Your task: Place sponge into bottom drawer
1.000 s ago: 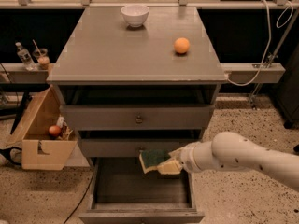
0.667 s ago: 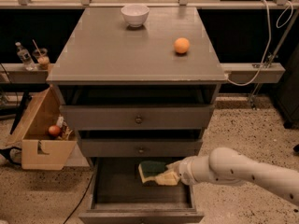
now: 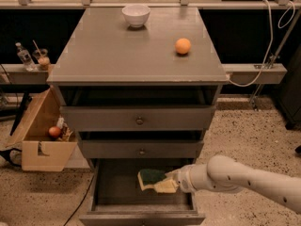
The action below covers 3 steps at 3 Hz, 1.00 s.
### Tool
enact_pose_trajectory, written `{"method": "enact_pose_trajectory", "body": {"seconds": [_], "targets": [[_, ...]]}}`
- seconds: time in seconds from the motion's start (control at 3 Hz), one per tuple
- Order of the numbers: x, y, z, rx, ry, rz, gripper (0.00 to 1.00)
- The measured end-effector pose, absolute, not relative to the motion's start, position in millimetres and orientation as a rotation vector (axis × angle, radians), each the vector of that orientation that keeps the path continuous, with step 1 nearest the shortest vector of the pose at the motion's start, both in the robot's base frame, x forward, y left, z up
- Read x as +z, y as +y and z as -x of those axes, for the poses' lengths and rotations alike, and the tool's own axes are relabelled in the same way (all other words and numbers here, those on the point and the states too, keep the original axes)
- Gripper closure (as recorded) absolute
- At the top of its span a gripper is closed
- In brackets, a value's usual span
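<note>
bottom drawer [image 3: 109, 192]: pulled wide open at 6 o'clock in the view, dark inside, floor looks bare on the 9 o'clock side.

gripper [image 3: 165, 186]: inside the drawer opening, reaching in from about 4 o'clock on the white arm [image 3: 235, 178]. Its pale fingers are pinched together on the 3 o'clock end of the sponge, nothing else in them.

sponge [image 3: 151, 176]: green side up, yellow edge showing, roughly mid-drawer. Can't tell if it's touching the drawer floor or hanging just above it.

how I'd do this step: ease down till the sponge sits flat on the floor, then let go. Spread the fingers only a bit so they don't knock the drawer wall at 3 o'clock, and back out toward 4 o'clock, low enough to miss the middle drawer.

middle drawer [image 3: 141, 149]: just above the gripper, only slightly out.

top drawer [image 3: 139, 120]: also slightly out, knob visible.

cabinet top: orange [image 3: 183, 46] at 1 o'clock, white bowl [image 3: 136, 14] at 12, both well out of the way.
</note>
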<state>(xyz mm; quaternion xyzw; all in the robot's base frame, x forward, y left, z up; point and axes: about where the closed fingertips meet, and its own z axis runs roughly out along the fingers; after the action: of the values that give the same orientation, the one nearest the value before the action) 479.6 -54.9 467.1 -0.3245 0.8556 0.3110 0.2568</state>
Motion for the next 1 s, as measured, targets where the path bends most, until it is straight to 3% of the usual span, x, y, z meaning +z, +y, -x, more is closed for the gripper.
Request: {"method": "enact_pose_trajectory", "body": {"seconds": [0.67, 1.0], "targets": [[376.2, -63.6, -502.8, 0.768, 2.389, 0.854, 1.0], [300.5, -68.1, -519.7, 0.779, 2.441, 0.788, 0.73]]}}
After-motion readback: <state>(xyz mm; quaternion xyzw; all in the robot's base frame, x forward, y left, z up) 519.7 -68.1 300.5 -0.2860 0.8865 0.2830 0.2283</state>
